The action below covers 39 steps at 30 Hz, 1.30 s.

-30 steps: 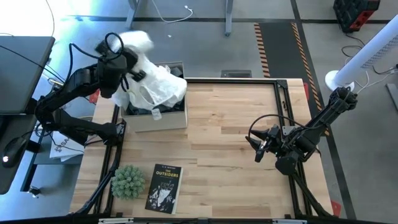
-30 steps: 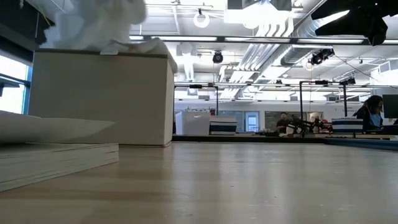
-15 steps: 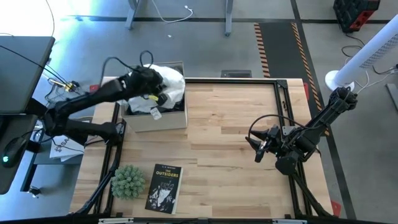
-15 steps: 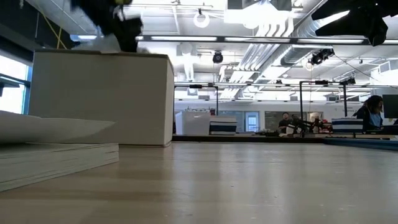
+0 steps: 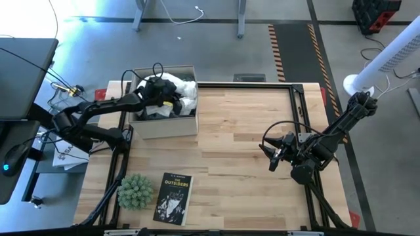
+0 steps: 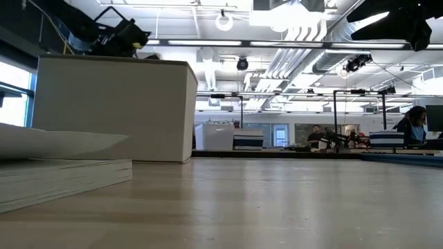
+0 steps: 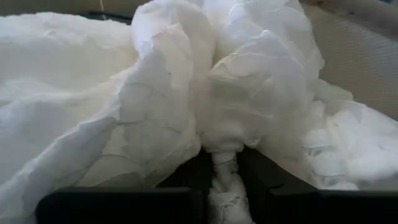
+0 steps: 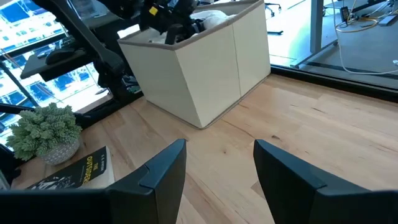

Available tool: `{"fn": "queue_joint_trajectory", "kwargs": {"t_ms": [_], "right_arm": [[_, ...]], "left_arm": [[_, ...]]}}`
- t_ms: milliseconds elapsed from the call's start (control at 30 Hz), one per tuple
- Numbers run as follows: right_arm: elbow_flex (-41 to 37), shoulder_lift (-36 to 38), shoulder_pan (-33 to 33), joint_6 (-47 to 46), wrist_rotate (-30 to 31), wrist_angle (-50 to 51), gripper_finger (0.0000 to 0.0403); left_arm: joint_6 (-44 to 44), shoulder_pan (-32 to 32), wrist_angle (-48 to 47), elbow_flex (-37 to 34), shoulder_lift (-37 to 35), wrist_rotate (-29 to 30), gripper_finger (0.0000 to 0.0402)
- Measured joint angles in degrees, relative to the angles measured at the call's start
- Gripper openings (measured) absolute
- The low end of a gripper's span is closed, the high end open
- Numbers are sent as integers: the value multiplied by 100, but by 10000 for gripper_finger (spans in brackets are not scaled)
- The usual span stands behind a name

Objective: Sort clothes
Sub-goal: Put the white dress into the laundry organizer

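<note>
A white garment lies bunched in the tan box at the table's far left; it fills the left wrist view. A dark garment lies under it in the box. My left gripper reaches down into the box and is shut on the white garment. My right gripper hovers open and empty over the table's right half; its open fingers show in the right wrist view. My left gripper pinches a gathered fold of the white garment between its two fingers. The cloth is bunched in several layers around the fingers. The garment rests inside the box, slack.
A book and a small green potted plant sit at the table's near left. The box's side wall stands at the left in the low view. Bare wooden table top lies between the box and my right gripper.
My left gripper has come down from above the box's far left corner into the box, carrying the white garment. The garment, which hung spread out below the gripper, now lies bunched inside the box.
</note>
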State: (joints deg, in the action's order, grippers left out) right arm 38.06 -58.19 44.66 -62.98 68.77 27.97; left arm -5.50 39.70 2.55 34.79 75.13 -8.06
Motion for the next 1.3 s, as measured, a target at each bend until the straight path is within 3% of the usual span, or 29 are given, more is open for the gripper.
{"fn": "queue_joint_trajectory", "kwargs": {"t_ms": [167, 333, 533, 700, 833, 1000, 1067, 1167, 1300], "right_arm": [[0, 1, 0, -14, -4, 0, 184], [1, -33, 0, -13, -28, -4, 184], [1, -201, 0, -60, -4, -3, 184], [0, -295, 0, -146, -7, 0, 184], [2, -296, 0, -149, -21, 0, 184], [2, -297, 0, -146, -22, -2, 184], [2, -295, 0, -149, -22, -2, 184], [0, -295, 0, -149, -33, -2, 184], [2, -295, 0, -149, -37, -2, 184]], "left_arm": [[-28, 5, -847, 503, -576, -21, 59], [57, -10, -2140, 1415, -1000, -17, 122], [92, -111, -3708, 2492, -1040, -17, 198], [135, -200, -4369, 3136, -1053, -17, 215], [475, -190, -3828, 3291, -1061, 131, 210], [814, 52, -2555, 2731, -1018, 1591, 199], [773, 241, -2120, 2254, -932, 1479, 193], [610, 356, -1445, 1333, -695, 818, 182], [661, 305, 86, 35, -323, 343, 165]]}}
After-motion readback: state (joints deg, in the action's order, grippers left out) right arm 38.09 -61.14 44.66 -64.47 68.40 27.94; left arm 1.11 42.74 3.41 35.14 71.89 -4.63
